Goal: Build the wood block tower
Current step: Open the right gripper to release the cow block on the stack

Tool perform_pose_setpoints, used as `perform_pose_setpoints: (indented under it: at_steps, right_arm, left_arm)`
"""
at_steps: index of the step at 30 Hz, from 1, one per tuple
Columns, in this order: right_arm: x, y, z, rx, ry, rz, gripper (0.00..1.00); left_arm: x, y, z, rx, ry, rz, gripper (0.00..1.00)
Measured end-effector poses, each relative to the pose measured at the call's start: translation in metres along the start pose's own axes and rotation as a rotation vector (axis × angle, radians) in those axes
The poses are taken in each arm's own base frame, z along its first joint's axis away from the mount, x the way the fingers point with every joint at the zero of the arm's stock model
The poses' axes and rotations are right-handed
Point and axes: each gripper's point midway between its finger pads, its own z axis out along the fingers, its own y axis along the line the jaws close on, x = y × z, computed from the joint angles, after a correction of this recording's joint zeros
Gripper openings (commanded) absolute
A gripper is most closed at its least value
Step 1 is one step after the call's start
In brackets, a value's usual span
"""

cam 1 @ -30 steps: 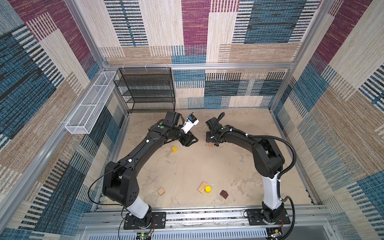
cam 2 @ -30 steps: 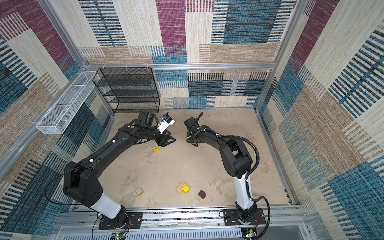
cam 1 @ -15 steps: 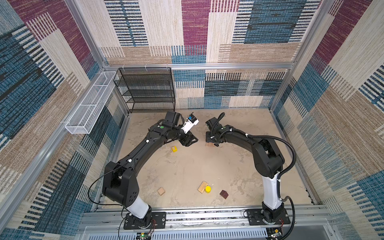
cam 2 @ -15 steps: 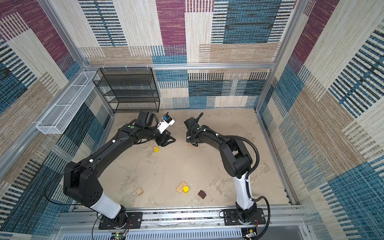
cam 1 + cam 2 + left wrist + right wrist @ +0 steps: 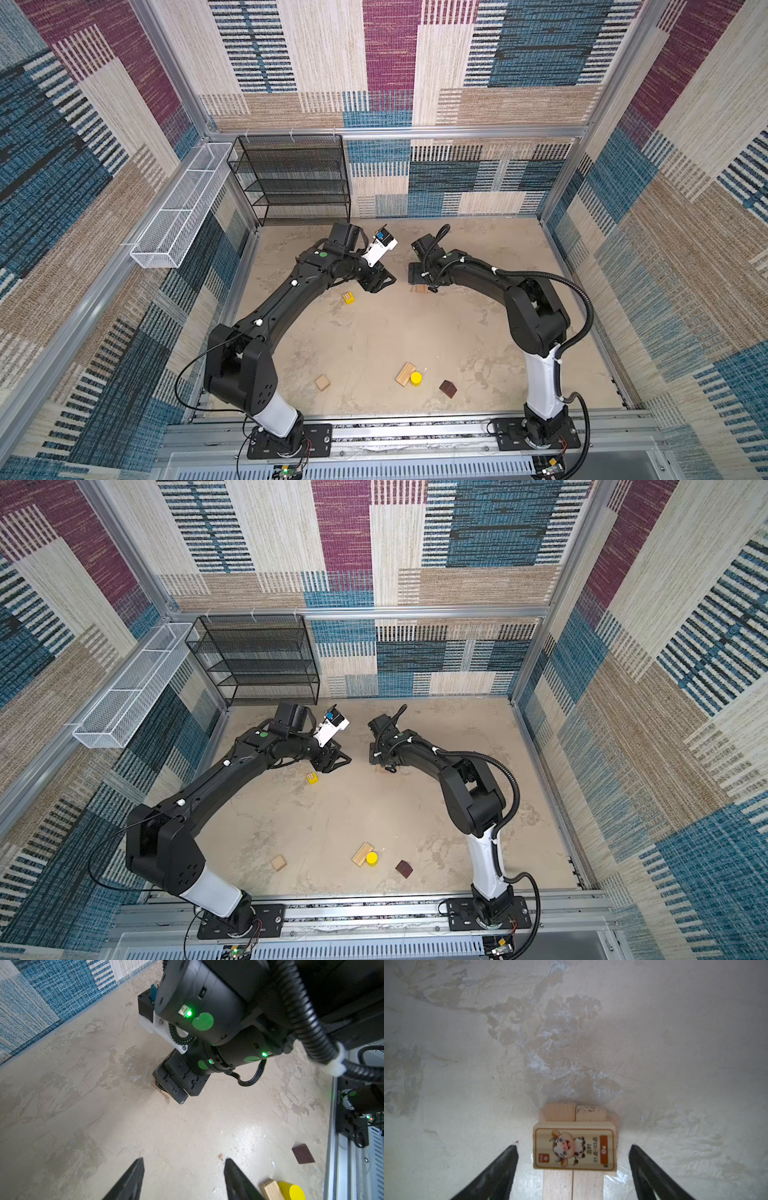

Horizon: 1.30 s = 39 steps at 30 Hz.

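Tower (image 5: 574, 1180) of wood blocks, barely begun, standing near the middle of the surface's (image 5: 374, 332) far edge: two pale planks side by side, with an ox plank (image 5: 574, 1147) laid across them. Right fingers (image 5: 500, 1165) are spread on either side of the ox plank, touching nothing. Left fingers (image 5: 133, 1176) are spread and empty, hovering nearby. Loose blocks wait: a yellow dotted cube (image 5: 348, 297) beside the left arm and, near the front edge, a tan cube (image 5: 322, 382), a pale plank (image 5: 405, 374) touching a yellow cylinder (image 5: 416, 377), and a dark brown block (image 5: 448, 388). Most of the stacking looks undone.
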Motion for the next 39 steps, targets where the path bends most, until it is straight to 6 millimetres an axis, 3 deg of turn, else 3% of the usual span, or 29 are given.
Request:
perform_pose_setpoints:
  at_steps: [39]
  right_arm:
    - [0.0020,0.0070,-0.0049,-0.046,0.017,-0.004,0.82]
  left_arm:
    - [0.0006,-0.0004,0.0015,-0.010,0.008,0.009,0.66]
